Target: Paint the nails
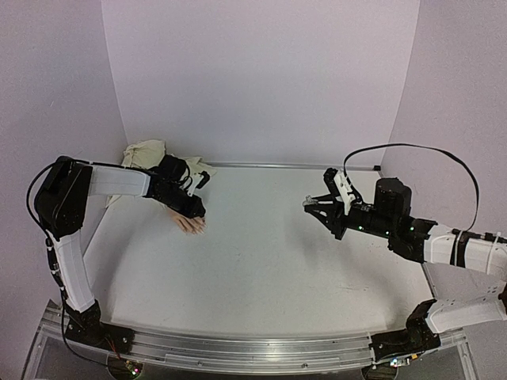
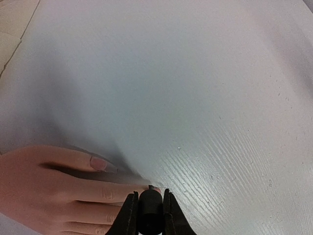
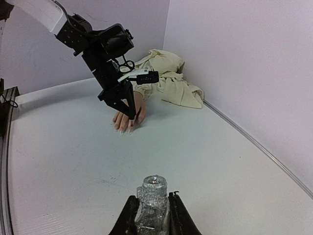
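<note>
Left claw (image 2: 149,195), nearly closed, pinches one smooth black cylinder (image 2: 149,211) just over the nails (image 2: 98,163) of one matte pinkish mannequin hand (image 2: 44,191), which lies flat on the grained white table (image 2: 220,98). Right claw (image 3: 152,197) clamps one crinkly clear bottle (image 3: 152,209).

A: How does the left arm (image 1: 119,182) stand?
B: It rises from its base, bends sharply at the elbow and reaches inward. The wrist tips the left gripper (image 1: 198,212) downward.
A: And its jaws?
B: The 2 fingers (image 2: 128,215) are drawn close, with a dark cylinder (image 2: 150,208) pinched between them.
A: The right arm (image 1: 467,249)?
B: It is folded low with the forearm stretched inward. The right gripper (image 1: 310,205) points toward the left one, and the 2 are well apart.
A: Its grip?
B: The 2 fingers clamp a clear bottle (image 3: 152,188) between them. Its top stands just above the jaws.
</note>
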`<state>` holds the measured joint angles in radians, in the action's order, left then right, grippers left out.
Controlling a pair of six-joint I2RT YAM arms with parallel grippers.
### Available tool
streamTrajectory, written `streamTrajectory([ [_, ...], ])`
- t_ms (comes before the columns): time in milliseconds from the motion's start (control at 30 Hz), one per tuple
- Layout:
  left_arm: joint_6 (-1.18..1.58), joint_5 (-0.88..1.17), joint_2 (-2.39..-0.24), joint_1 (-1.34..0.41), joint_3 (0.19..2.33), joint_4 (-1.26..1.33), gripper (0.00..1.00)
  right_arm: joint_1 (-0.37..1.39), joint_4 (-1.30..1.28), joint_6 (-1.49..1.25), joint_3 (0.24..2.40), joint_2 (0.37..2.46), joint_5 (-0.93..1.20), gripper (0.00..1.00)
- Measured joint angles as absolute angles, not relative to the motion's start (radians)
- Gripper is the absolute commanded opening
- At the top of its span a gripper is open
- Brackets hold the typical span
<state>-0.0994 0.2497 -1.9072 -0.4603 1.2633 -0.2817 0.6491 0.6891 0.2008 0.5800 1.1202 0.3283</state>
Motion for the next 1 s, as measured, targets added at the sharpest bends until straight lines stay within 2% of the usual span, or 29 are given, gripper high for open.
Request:
streamTrajectory([
  [1000, -0.079, 0.258, -1.907, -0.459, 1.252, -0.281, 0.0, 0.649, 0.689, 0.201, 0.58, 1.12, 0.329, 0.0],
])
